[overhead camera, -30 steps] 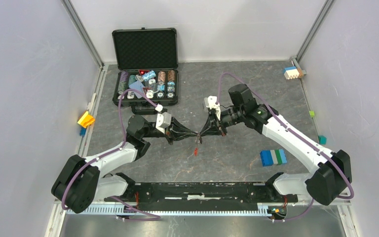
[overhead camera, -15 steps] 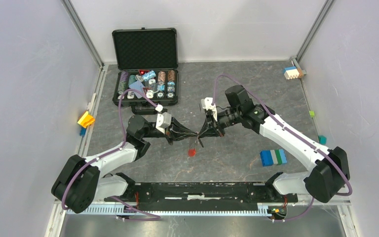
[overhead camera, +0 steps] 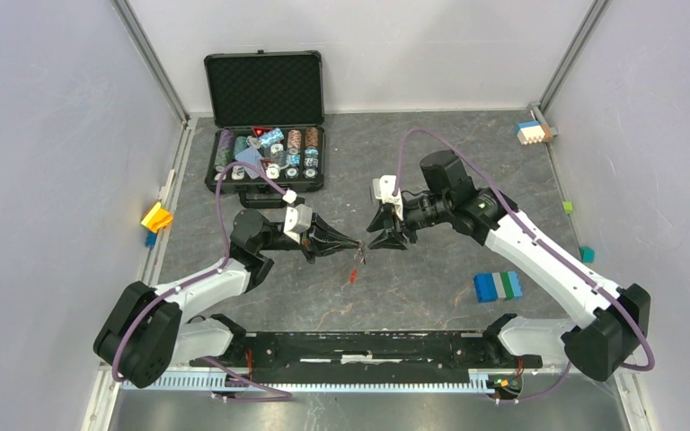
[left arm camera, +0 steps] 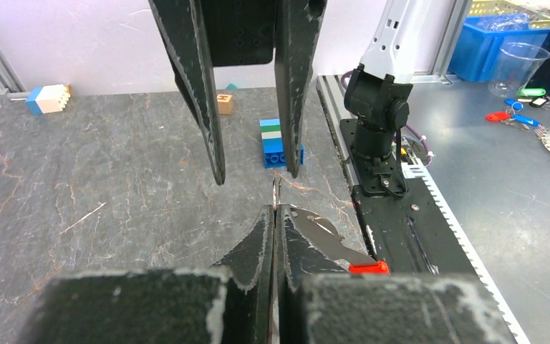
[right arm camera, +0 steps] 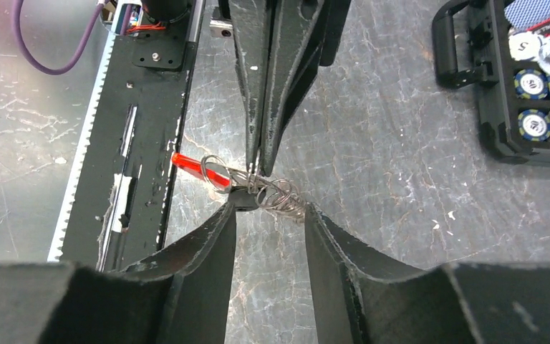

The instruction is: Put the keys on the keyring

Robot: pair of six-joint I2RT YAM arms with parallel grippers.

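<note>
The keyring (right arm camera: 278, 199) is a small cluster of thin silvery wire loops with a flat, bright red tag (right arm camera: 199, 165) trailing off one side. It hangs over the counter (overhead camera: 449, 171), directly ahead of both hands.

The left hand (right arm camera: 257, 163) reaches out level, its fingers pressed flat together and pinching the loops at their tips. The right hand (right arm camera: 269, 209) faces it tip to tip with its fingers spread apart. The loops sit just ahead of its gap, and I cannot tell whether they touch.
</note>
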